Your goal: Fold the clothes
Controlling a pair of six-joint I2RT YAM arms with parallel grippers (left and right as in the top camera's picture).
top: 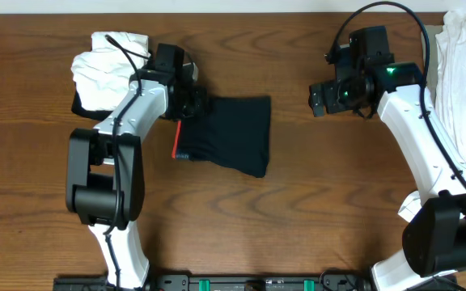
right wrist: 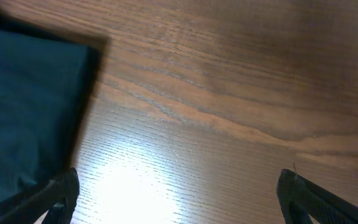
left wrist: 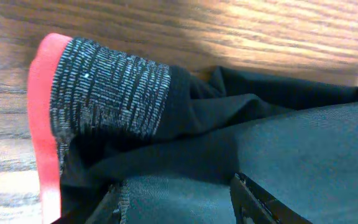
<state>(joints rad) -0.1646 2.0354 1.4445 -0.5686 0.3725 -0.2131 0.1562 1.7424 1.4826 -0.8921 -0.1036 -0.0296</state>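
Note:
The clothes in play are black leggings [top: 229,133], folded into a rough square at the table's middle, with the red-edged waistband [top: 175,139] along their left side. My left gripper [top: 191,101] sits at their upper left corner. In the left wrist view its jaws [left wrist: 179,205] are part open just over the black fabric, beside the grey waistband [left wrist: 107,87]. The right gripper [top: 318,101] hovers to the right of the leggings, open over bare wood. The right wrist view shows its fingertips [right wrist: 61,193] wide apart and the leggings' edge [right wrist: 23,106] at the left.
A bundle of white clothes [top: 108,69] lies at the back left, just behind the left arm. A pile of white and beige garments [top: 463,56] fills the back right corner. Bare wood table [top: 298,202] lies in front of the leggings.

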